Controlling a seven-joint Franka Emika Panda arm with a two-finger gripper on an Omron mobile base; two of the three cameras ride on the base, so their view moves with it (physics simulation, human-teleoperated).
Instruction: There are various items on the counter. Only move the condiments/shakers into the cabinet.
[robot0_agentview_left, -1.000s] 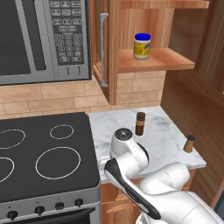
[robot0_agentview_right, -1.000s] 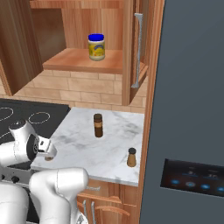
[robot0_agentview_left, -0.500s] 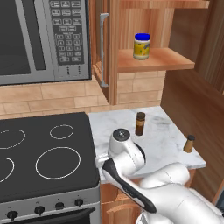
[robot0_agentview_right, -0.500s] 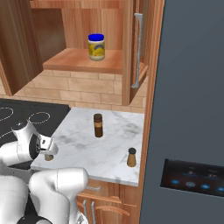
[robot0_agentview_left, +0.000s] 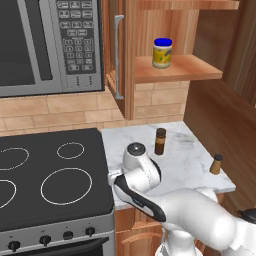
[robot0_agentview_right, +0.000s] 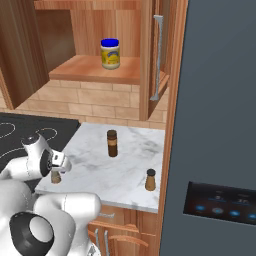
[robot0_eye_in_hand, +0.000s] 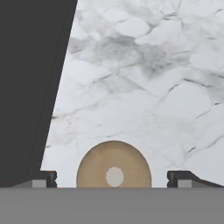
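Hand (robot0_eye_in_hand: 112, 177) spread wide above the beige shaker (robot0_eye_in_hand: 113, 164) near the worktop (robot0_eye_in_hand: 144, 78) edge; a skewed descent could topple it.

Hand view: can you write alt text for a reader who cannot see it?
Seen from straight above, the round top of a small beige shaker sits between the open claw fingertips, on the white-grey marbled counter. The black stovetop borders the counter on the left.

arm wrist (robot0_agentview_left: 142, 170) shifted slightly toward upper left of left base view, higher over beige shaker (robot0_agentview_right: 56, 176) at left of right base view
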